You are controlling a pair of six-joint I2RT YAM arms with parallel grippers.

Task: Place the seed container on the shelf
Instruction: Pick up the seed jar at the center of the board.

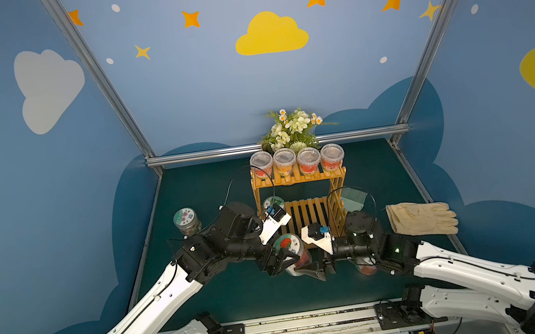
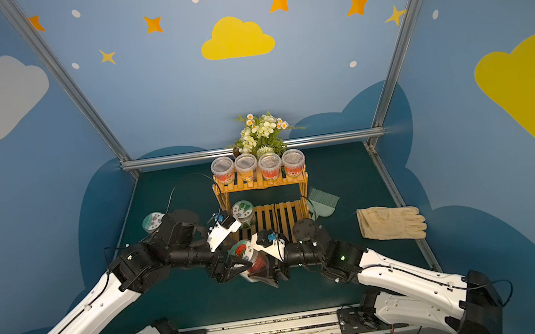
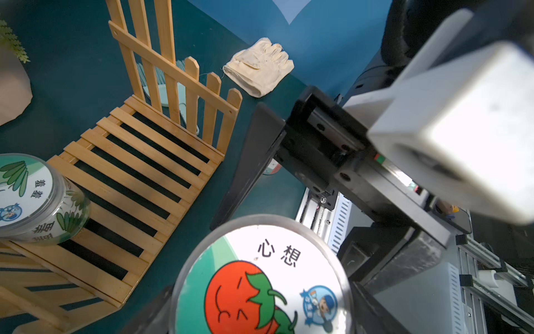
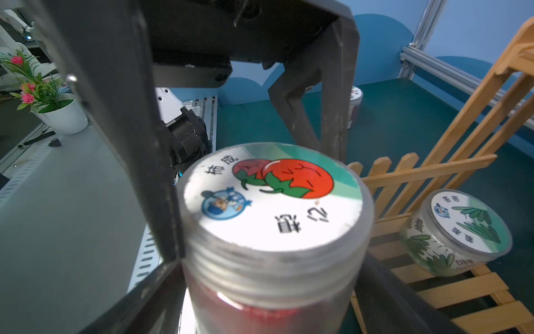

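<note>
Centre frame: shelf [image 1: 306, 212] on green mat [image 1: 242, 299], flowers [image 1: 292, 127] behind it. Top tier full, four jars [image 1: 284, 160] in a row. Lower tier holds one green-lidded jar [image 1: 271, 203] at its left end, half hidden by the wrist camera [image 1: 275, 221] of the left arm. Just below the shelf, tomato jar [image 1: 285, 243] tilted, clasped by left gripper [image 1: 288, 260]. Right gripper [image 1: 315, 267] at the jar's lower end, grip unclear. Lone jar [image 1: 186, 221] left of shelf. Brush [image 1: 352, 198] just right of the shelf, glove [image 1: 422, 219] farther right.
</note>
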